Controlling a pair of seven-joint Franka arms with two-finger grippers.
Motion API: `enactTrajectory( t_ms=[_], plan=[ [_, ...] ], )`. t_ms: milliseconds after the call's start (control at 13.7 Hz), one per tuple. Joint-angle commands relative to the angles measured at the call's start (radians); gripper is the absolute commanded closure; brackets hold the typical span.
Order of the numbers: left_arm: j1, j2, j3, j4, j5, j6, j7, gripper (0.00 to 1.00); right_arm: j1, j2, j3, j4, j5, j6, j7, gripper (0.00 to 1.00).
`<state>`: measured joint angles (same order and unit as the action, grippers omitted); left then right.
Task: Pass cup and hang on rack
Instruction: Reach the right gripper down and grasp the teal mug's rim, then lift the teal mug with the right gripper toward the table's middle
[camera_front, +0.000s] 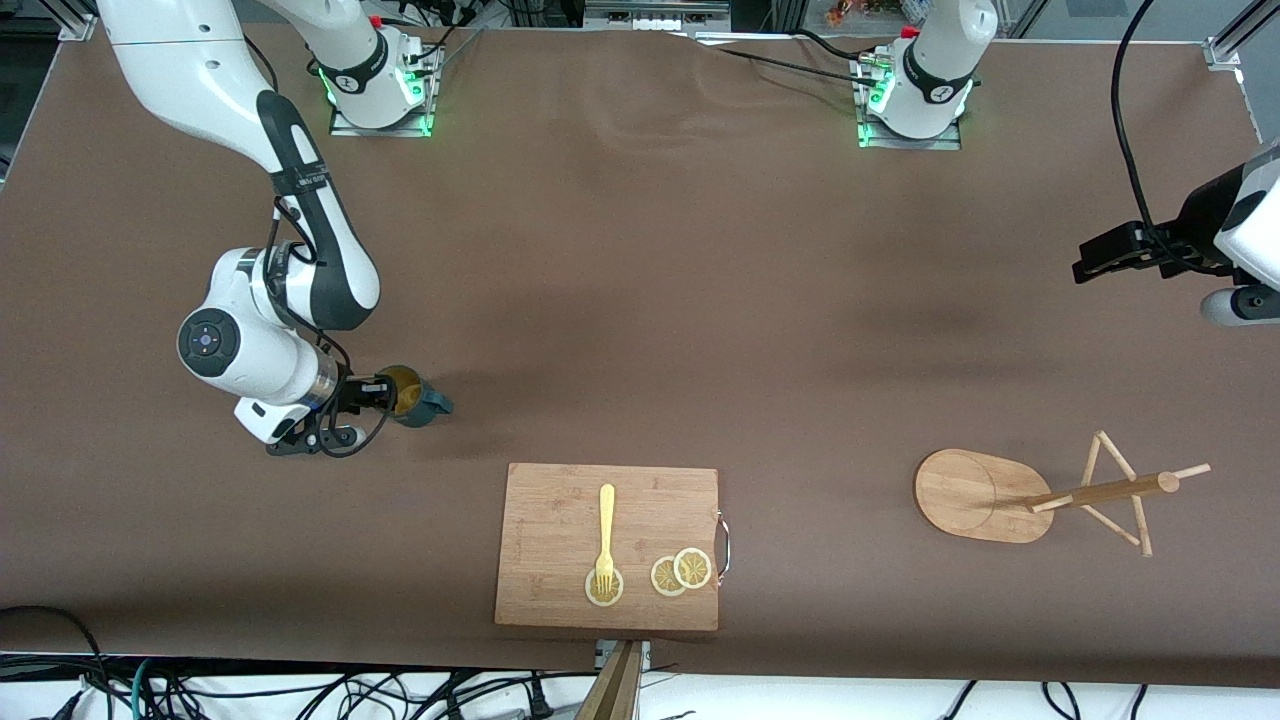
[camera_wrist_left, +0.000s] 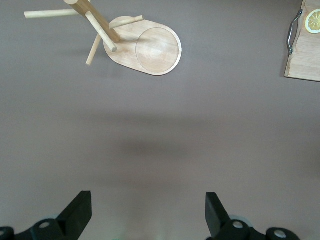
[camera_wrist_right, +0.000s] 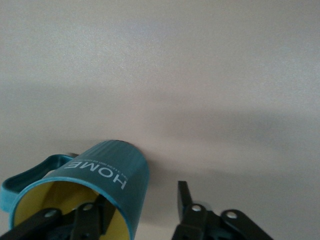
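Observation:
The cup (camera_front: 415, 394), dark teal with a yellow inside, stands upright toward the right arm's end of the table, its mouth facing my right gripper (camera_front: 392, 393). In the right wrist view the cup (camera_wrist_right: 107, 172) reads "HOME". My right gripper (camera_wrist_right: 141, 197) is open, with one finger (camera_wrist_right: 92, 215) inside the mouth and the other (camera_wrist_right: 184, 200) outside, apart from the wall. The rack (camera_front: 985, 495) stands toward the left arm's end of the table, its pegs bare. It also shows in the left wrist view (camera_wrist_left: 150, 47). My left gripper (camera_front: 1095, 262) waits open and empty (camera_wrist_left: 147, 200) above the table.
A wooden cutting board (camera_front: 560, 500) lies near the front edge, between the cup and the rack. A yellow fork (camera_front: 605, 530) and lemon slices (camera_front: 680, 572) lie on it. Its metal handle (camera_wrist_left: 292, 32) shows in the left wrist view.

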<state>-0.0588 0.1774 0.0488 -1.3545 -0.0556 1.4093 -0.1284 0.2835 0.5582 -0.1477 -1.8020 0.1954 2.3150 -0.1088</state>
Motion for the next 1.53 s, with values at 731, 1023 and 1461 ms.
enactTrajectory(
  t_ms=[731,1023,1461],
  plan=[
    [-0.003,0.014,0.000,0.032,0.003,-0.010,-0.005,0.00,0.313,-0.032,0.112,0.191,-0.102,-0.134,0.461,1.00],
    [-0.001,0.027,0.002,0.034,0.003,-0.010,-0.005,0.00,0.492,-0.023,0.111,0.197,-0.106,-0.132,0.612,1.00],
    [0.007,0.043,0.002,0.032,0.002,-0.010,-0.002,0.00,0.695,0.118,0.108,0.352,-0.188,-0.123,0.871,1.00]
  ],
)
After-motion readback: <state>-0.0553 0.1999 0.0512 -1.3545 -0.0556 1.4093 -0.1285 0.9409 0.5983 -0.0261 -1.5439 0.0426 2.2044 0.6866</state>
